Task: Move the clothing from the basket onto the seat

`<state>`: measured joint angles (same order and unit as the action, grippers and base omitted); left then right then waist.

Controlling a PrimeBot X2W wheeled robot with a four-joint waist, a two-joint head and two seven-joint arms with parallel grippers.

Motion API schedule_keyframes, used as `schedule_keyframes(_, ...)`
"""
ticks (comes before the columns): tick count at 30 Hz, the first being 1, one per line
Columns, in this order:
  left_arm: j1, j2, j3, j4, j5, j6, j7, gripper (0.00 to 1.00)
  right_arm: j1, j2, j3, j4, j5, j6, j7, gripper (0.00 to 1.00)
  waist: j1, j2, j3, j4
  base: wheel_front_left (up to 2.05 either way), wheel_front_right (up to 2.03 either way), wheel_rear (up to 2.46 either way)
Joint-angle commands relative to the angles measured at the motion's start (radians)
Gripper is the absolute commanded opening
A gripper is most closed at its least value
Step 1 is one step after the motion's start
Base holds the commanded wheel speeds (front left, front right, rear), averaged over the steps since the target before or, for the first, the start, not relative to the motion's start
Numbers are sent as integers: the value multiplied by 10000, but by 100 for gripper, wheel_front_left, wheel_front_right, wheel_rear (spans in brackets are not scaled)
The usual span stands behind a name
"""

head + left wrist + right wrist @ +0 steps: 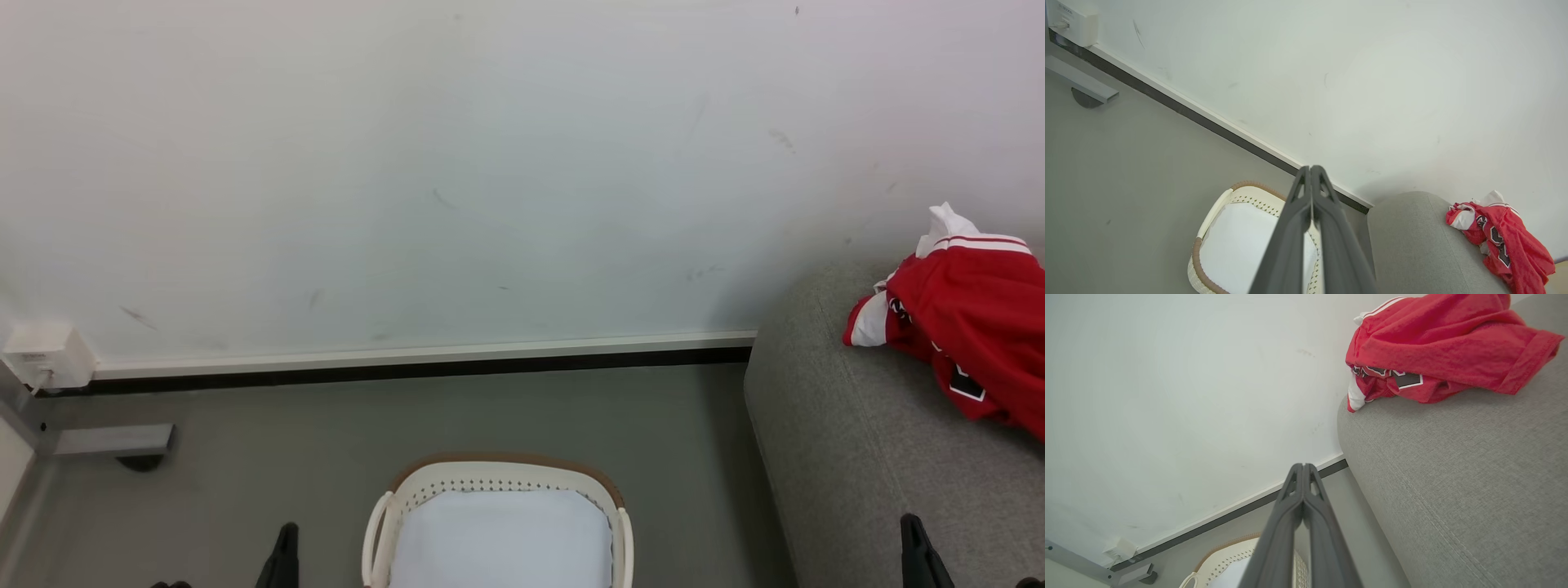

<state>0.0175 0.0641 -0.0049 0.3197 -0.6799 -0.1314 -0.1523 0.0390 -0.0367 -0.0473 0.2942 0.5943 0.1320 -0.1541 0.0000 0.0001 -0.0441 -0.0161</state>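
Clothing of bright red jersey fabric with white striped trim (pixel 971 327) lies crumpled on the large grey fabric-upholstered sofa (pixel 849 457), near the seat's rounded end by the wall and away from its front edge. The oval white perforated plastic laundry basket with its brown woven rim (pixel 498 469) stands on the grey floor (pixel 269 441) near that end of the sofa but not touching it. It holds a plain white cloth liner (pixel 502 539).

We see black-and-white lettering patches on the red fabric (pixel 1437 347) closest in the right wrist view, but folds hide most of them and we cannot read any letter. A small white box on the wall (pixel 1073 22) carries a label too small to read.

The left wrist view takes in only part of the heap of clothing (pixel 1506 241), the sofa's end (pixel 1412 245) and the basket (pixel 1197 261) together. The head view cuts the clothing at its right edge.

Our left gripper (pixel 1310 167) has its two dark fingers pressed together, holding nothing, to the left of the basket. Our right gripper (pixel 1303 465) is likewise closed and empty, over the sofa near its front edge (pixel 1453 477), with the basket (pixel 1224 559) off to its left.
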Motion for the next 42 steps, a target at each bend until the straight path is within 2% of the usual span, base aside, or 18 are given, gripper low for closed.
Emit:
schedule_keyframes(1,-301,17,101,-175,-422,3,82,0,-351,-95,-74,-168,412,-5,91,0,0,-1,7,3,0,0,0)
schedule_keyframes(22,-610,-23,432,-360,-3044,5,849,0,-712,-123,-251,-287,3298,-9,852,0,0,-1,104,36,0,0,0)
schedule_keyframes(42,-837,-53,677,-493,-5000,7,1422,0,-956,-143,-393,-358,5422,-13,1434,0,0,-1,193,66,0,0,0)
